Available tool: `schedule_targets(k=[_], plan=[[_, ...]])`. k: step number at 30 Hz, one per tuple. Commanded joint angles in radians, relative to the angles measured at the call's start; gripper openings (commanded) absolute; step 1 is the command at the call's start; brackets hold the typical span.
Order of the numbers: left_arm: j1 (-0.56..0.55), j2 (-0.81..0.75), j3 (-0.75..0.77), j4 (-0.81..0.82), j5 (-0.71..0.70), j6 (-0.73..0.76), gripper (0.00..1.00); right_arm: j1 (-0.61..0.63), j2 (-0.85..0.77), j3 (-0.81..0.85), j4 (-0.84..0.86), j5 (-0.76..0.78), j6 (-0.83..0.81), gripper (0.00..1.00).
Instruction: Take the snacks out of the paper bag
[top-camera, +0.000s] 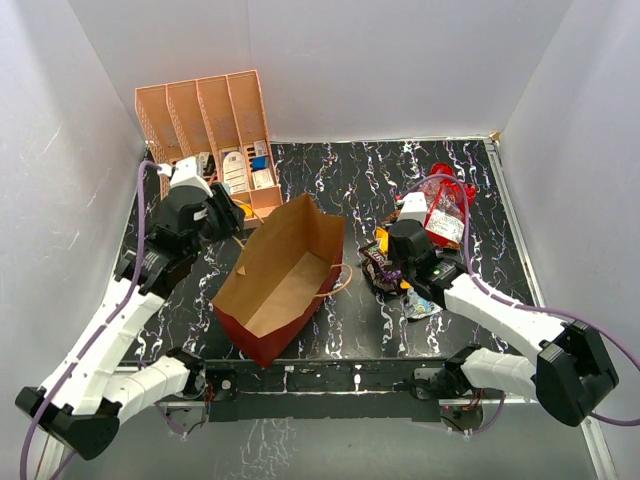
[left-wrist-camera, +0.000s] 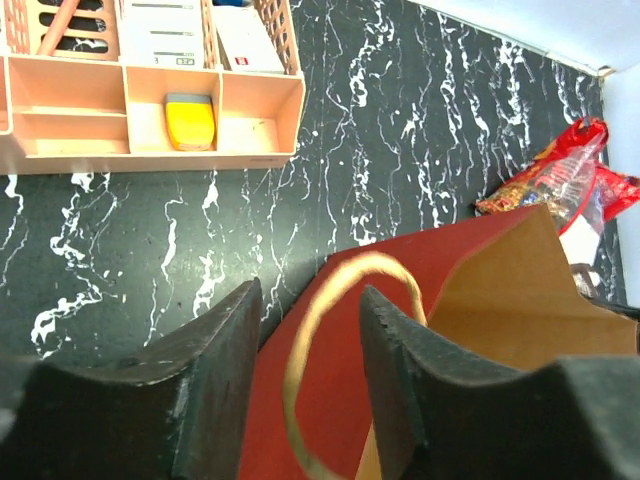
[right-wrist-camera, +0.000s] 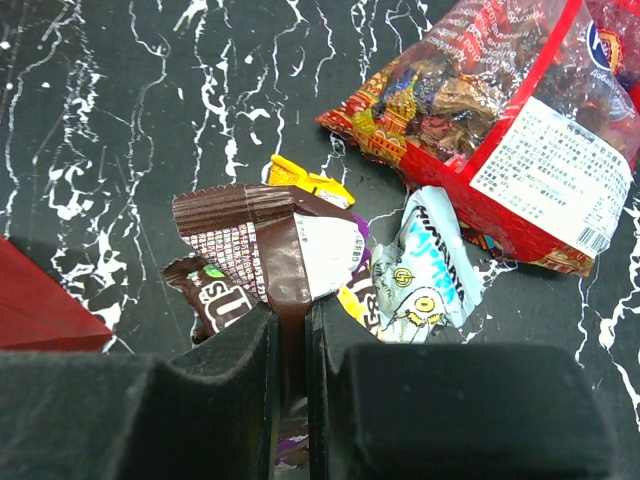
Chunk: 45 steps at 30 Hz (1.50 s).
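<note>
The paper bag (top-camera: 285, 275), dark red outside and brown inside, lies open-mouthed at the table's middle. My left gripper (top-camera: 228, 215) hangs over its far left corner. In the left wrist view the left gripper (left-wrist-camera: 310, 330) is open, and the bag's tan loop handle (left-wrist-camera: 335, 290) stands loose between the jaws. Several snacks lie right of the bag: a red-and-clear sweets bag (right-wrist-camera: 500, 110), a silver-blue packet (right-wrist-camera: 425, 265) and a yellow packet (right-wrist-camera: 305, 180). My right gripper (right-wrist-camera: 290, 325) is shut on a brown packet (right-wrist-camera: 270, 240) just over this pile (top-camera: 400, 275).
A peach slotted rack (top-camera: 215, 130) holding small boxes stands at the back left, close to the left arm. White walls enclose the black marbled table (top-camera: 360, 180) on three sides.
</note>
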Motion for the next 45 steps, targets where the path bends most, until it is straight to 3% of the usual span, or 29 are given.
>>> schedule_targets(k=[1,6,7,10,14,19,26,30,39,45], plan=[[0.004,-0.118,-0.002,-0.047,0.003,-0.037,0.5,-0.037,0.03,0.066,0.015,-0.036,0.004,0.11],[0.003,-0.186,0.051,-0.105,0.056,-0.063,0.68,-0.059,0.107,0.101,-0.054,-0.065,0.01,0.22],[0.005,-0.189,0.07,-0.12,0.069,-0.063,0.8,-0.058,0.111,0.105,-0.061,-0.07,0.012,0.27],[0.004,-0.191,0.127,-0.166,0.094,-0.064,0.96,-0.058,0.105,0.119,-0.078,-0.102,0.006,0.5],[0.003,-0.207,0.171,-0.193,0.117,-0.068,0.98,-0.058,0.082,0.176,-0.16,-0.174,-0.008,0.75],[0.003,-0.235,0.199,-0.209,0.125,-0.077,0.98,-0.058,0.025,0.279,-0.28,-0.262,0.014,0.97],[0.004,-0.206,0.342,-0.235,0.142,-0.049,0.98,-0.058,-0.135,0.515,-0.43,-0.372,0.084,0.98],[0.003,-0.197,0.429,-0.247,0.145,-0.037,0.98,-0.058,-0.32,0.573,-0.339,-0.417,0.107,0.98],[0.003,-0.264,0.445,-0.196,0.166,-0.087,0.98,-0.058,-0.52,0.702,-0.291,-0.323,0.126,0.98],[0.003,-0.329,0.439,-0.096,0.158,-0.043,0.98,-0.058,-0.565,0.761,-0.228,-0.261,0.117,0.98]])
